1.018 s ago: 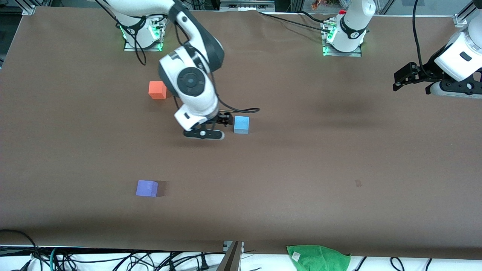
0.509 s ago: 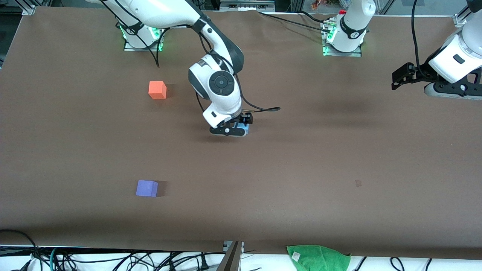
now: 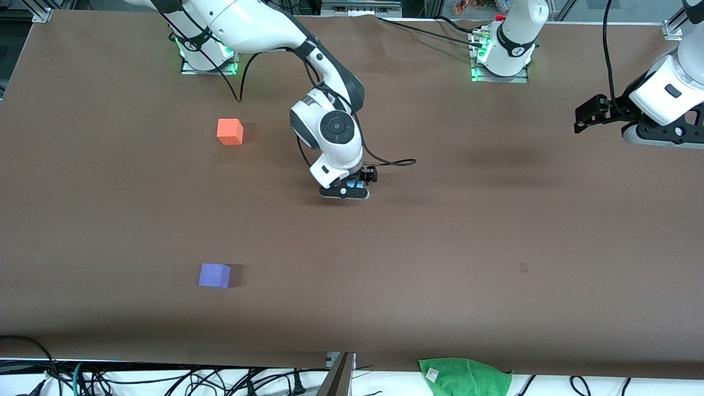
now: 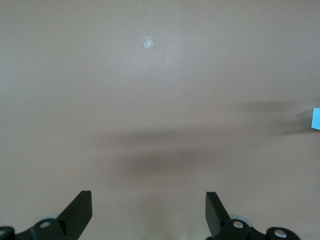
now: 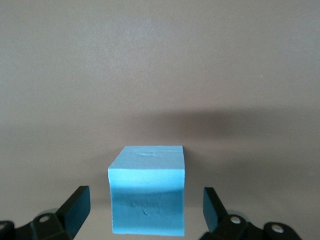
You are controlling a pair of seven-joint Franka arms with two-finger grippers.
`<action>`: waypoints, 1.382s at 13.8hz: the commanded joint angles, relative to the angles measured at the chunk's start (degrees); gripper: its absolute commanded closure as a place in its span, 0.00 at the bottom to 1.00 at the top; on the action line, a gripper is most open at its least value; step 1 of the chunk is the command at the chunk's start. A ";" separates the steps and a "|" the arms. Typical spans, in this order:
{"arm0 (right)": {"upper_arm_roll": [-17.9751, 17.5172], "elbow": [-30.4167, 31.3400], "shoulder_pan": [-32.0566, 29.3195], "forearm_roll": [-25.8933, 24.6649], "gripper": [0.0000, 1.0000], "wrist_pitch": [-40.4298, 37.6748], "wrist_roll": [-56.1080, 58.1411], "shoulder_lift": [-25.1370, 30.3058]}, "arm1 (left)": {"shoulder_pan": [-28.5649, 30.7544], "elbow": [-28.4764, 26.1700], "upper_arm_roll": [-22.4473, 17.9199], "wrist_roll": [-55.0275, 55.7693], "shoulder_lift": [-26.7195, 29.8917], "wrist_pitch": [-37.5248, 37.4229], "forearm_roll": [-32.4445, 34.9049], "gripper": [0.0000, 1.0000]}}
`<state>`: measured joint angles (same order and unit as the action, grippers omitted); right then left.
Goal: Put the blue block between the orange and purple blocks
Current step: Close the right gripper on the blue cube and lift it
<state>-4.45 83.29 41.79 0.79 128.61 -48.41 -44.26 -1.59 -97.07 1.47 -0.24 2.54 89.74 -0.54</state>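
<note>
- Your right claw (image 5: 145, 212) straddles the blue block (image 5: 148, 200), fingers wide, not gripping.
- Your left claw (image 4: 149, 215) waits open over bare surface (image 3: 440, 231).

Even, fairly bright light falls from overhead on the brown table (image 3: 495, 231); no glare shows on its matte surface; soft, blurred shadows lie under both arms, and the purple block (image 3: 214, 275) and orange block (image 3: 229, 131) cast short dark ones toward the left arm's end; green lamps glow at the bases; the left wrist view looks paler, perhaps slightly washed out; the blue block (image 5: 148, 189) appears sharp, its lower face shaded.
</note>
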 commanded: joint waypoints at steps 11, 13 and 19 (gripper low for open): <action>0.67 -0.41 1.98 -1.67 0.00 3.75 -1.86 -3.37 | 0.10 0.74 0.29 -0.64 -0.34 -0.71 1.07 0.00; 0.76 -0.41 1.89 -1.67 0.03 3.84 -1.86 -3.46 | 0.10 0.74 0.29 -0.73 -0.25 -0.71 1.07 0.00; 0.94 -0.41 1.81 -3.07 0.55 4.63 -1.60 -3.29 | 0.10 0.83 0.20 -0.73 -0.25 -0.71 1.07 0.00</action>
<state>-4.10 83.22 43.06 -0.74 132.34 -49.32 -47.27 -1.59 -97.07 1.52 -0.24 2.46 89.74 -0.54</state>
